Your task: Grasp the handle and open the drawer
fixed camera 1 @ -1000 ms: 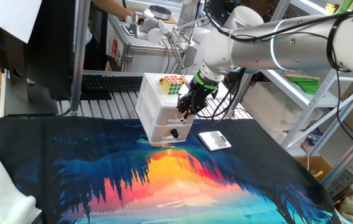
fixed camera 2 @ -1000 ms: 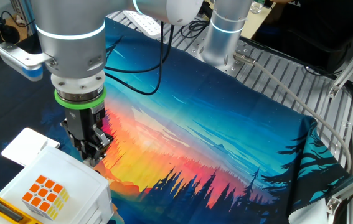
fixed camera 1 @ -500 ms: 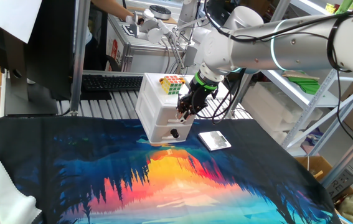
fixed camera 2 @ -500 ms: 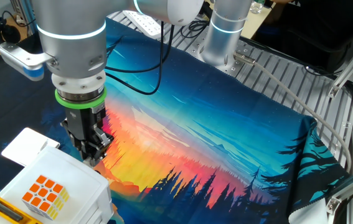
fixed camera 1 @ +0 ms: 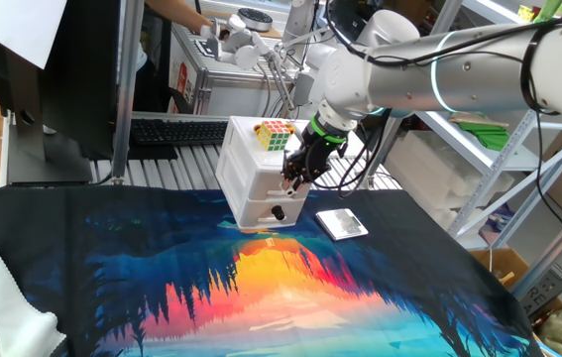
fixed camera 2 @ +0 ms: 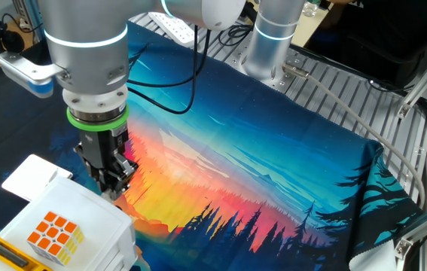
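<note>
Rubik's cube (fixed camera 1: 274, 134) atop the white cabinet (fixed camera 1: 241, 169), sunset-print mat (fixed camera 1: 261, 288) beneath, perhaps a small white box (fixed camera 1: 341, 224) beside.

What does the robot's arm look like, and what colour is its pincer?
The arm is a fat, shiny silver-grey tube with rounded white joints. A glowing light-blue ring circles it, and a bright green band sits just above the pincer. The pincer is small, black and blocky. Black cables trail behind the arm.
</note>
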